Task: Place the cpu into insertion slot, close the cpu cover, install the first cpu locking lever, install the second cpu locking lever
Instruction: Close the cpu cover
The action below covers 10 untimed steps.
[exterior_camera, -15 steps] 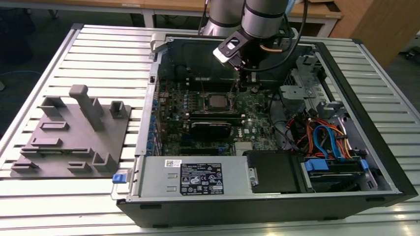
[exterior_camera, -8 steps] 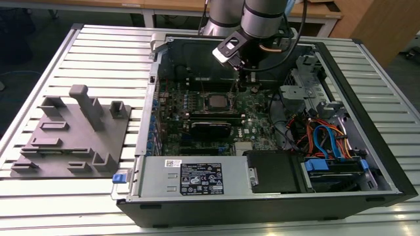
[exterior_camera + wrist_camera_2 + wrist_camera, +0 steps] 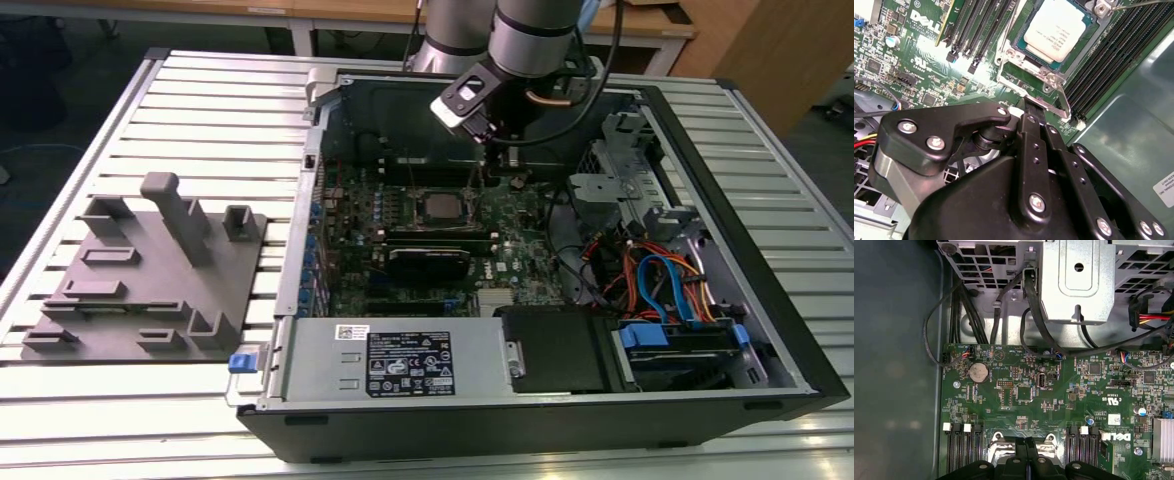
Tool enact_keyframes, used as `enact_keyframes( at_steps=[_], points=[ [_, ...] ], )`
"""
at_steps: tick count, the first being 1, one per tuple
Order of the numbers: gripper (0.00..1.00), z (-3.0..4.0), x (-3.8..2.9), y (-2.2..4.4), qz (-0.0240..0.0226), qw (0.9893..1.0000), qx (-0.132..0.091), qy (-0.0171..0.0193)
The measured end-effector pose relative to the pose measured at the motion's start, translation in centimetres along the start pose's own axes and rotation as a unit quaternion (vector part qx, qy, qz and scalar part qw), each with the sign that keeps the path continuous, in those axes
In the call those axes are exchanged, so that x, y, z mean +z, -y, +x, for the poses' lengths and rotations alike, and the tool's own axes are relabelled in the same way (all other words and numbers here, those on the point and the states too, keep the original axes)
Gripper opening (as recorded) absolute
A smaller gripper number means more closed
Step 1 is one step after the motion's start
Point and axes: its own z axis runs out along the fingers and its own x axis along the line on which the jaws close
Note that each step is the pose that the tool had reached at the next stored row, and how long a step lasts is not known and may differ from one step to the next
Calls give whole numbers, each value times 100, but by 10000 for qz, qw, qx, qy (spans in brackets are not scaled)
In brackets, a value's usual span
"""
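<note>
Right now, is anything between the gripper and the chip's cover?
Nothing visible does. In the second wrist view the gripper sits right at the edge of the cover, which frames the chip.

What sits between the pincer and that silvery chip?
In the second wrist view, the silvery edge of the cpu cover lies between the pincer and the cpu.

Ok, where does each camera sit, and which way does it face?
Exterior view: high up, angled down into the computer case; arm and gripper show.
Second wrist view: on the wrist, facing the cpu; gripper in front.
First wrist view: on the wrist, facing the motherboard; gripper tip shows.
Both wrist views share memory slots.
</note>
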Motion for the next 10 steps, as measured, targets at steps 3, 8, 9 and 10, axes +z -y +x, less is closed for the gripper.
enact_keyframes(
  at_steps=[3,8,9,10],
  points=[
    [10,0,1,19,0,10000,0,0],
    [10,0,1,28,0,10000,0,0],
    [10,0,1,30,0,10000,0,0],
    [10,0,1,32,0,10000,0,0]
  ],
)
